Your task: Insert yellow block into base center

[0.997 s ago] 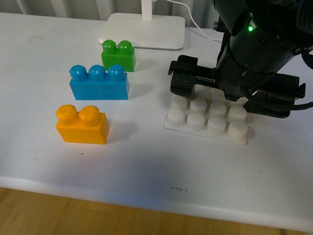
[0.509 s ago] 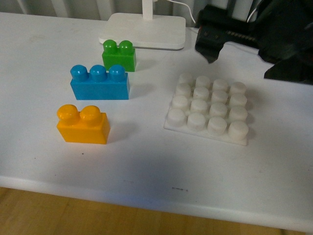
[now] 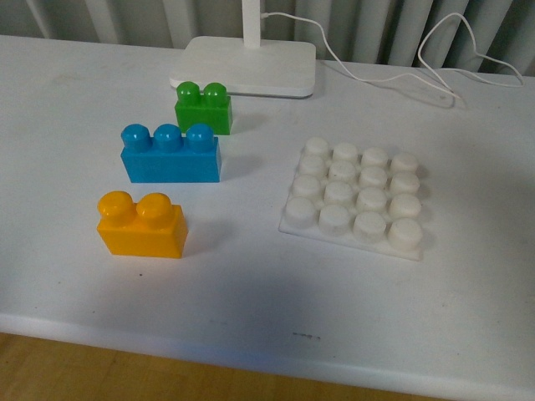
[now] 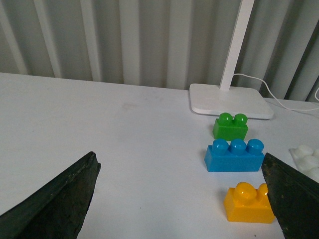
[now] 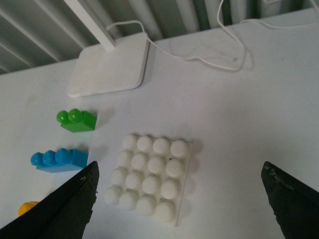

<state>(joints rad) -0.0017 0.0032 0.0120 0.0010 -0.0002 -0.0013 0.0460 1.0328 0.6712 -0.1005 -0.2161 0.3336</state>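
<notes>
The yellow block [image 3: 140, 224] stands upright on the white table at the front left, with nothing touching it. The base [image 3: 355, 198], a white plate of studs, lies flat to its right with all its studs bare. Neither arm shows in the front view. In the left wrist view my left gripper [image 4: 177, 204] is open above the table, and the yellow block [image 4: 247, 203] sits just inside one dark finger [image 4: 294, 199]. From well above, my right gripper [image 5: 177, 206] is open over the base [image 5: 148, 178]. Only a corner of the yellow block [image 5: 29, 207] shows there.
A blue three-stud brick [image 3: 170, 153] and a green two-stud brick [image 3: 203, 107] stand behind the yellow block. A white lamp foot [image 3: 247, 65] sits at the back, with its cable [image 3: 393, 75] trailing to the right. The table's front edge [image 3: 251, 355] runs close below.
The right arm, which hung low over the back of the base, has lifted up and out of the front view. The whole base now shows. The bricks stay put.
</notes>
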